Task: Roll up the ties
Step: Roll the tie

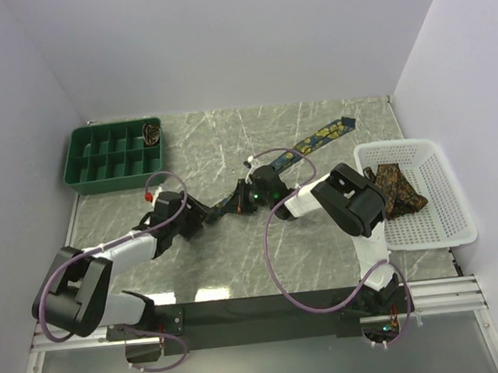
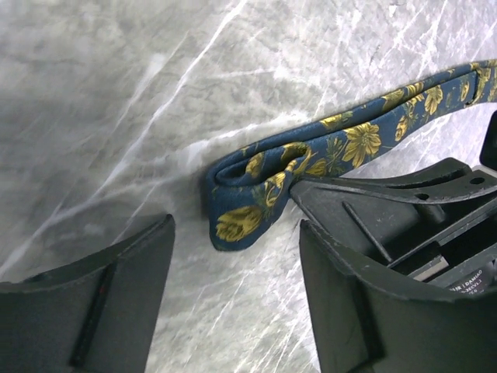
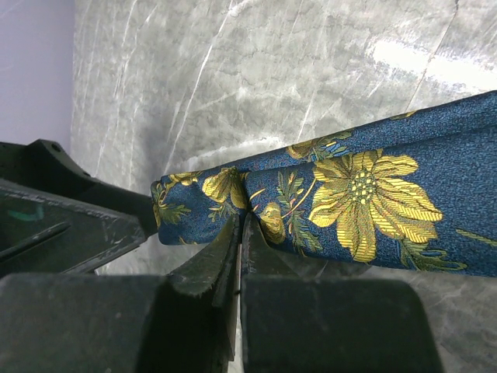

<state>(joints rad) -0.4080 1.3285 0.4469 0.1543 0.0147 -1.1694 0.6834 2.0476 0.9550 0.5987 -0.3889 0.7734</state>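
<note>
The navy tie with yellow flowers (image 1: pixel 315 139) lies diagonally on the marble table, its near end folded over into a small loop (image 2: pixel 256 194). My right gripper (image 3: pixel 242 227) is shut, pinching the tie's edge (image 3: pixel 349 194) just behind that folded end; it sits mid-table in the top view (image 1: pixel 246 195). My left gripper (image 2: pixel 237 311) (image 1: pixel 206 215) is open and empty, its fingers (image 2: pixel 116 295) spread on either side of bare table just short of the folded end, left of the right gripper. Brown and gold ties (image 1: pixel 397 187) lie in the white basket.
The white mesh basket (image 1: pixel 444 222) stands at the right edge. A green compartment tray (image 1: pixel 98 160) stands at the back left with one rolled item (image 1: pixel 151 134) in its far right cell. Purple cables loop over both arms.
</note>
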